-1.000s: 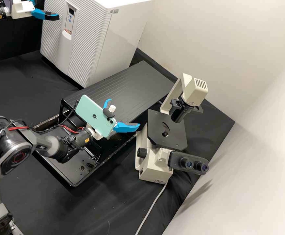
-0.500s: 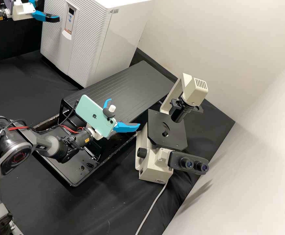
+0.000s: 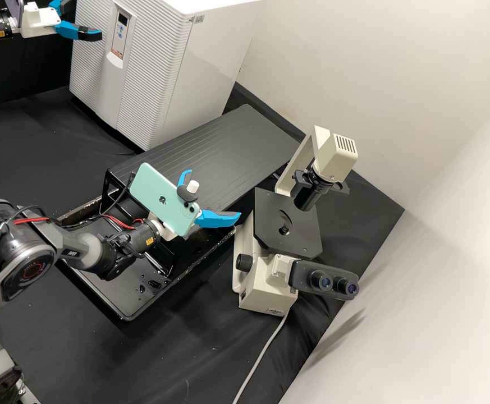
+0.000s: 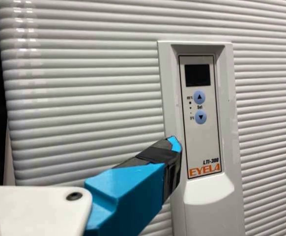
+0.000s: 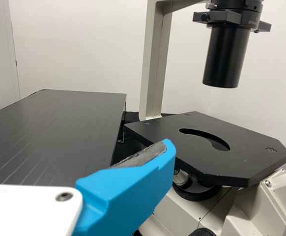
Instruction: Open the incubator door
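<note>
The left gripper (image 3: 85,18) had its jaws spread apart in front of the incubator (image 3: 211,62), near its control panel (image 3: 120,35); whether they touched could not be told. The right gripper (image 3: 214,193) had its jaws wide, well apart from the incubator, with a mint-green phone (image 3: 158,193) mounted on it. The incubator stood upright on the black bench (image 3: 26,146), its ribbed door (image 3: 149,73) closed. The microscope (image 3: 273,221) stood well apart from the incubator.

Ribbed white incubator door (image 3: 146,84) — closed, upright, far left
</note>
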Robot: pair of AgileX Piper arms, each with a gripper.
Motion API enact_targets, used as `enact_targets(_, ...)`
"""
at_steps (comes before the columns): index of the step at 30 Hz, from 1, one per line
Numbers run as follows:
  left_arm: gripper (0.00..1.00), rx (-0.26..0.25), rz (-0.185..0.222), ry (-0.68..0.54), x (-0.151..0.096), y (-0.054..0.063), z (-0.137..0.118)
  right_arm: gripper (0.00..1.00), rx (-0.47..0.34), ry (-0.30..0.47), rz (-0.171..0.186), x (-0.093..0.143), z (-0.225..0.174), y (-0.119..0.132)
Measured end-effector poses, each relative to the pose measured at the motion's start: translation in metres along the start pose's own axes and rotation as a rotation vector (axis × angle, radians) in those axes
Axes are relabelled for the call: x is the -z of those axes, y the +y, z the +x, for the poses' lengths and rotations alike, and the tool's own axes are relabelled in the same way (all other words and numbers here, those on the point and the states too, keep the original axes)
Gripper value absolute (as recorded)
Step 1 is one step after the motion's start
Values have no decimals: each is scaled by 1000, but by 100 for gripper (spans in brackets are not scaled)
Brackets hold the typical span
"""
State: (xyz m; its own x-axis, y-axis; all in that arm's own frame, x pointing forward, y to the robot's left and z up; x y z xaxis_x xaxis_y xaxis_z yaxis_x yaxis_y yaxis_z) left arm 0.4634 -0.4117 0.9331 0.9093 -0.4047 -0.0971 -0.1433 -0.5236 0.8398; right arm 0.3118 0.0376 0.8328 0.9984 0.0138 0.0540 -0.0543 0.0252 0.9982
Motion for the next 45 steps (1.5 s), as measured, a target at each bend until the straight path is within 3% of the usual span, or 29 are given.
enact_targets(24,0,24,-15,6,-1,-9,-4,100,0,0,0,0,0,0)
enact_targets(45,0,24,-13,9,-1,-7,-6,100,0,0,0,0,0,0)
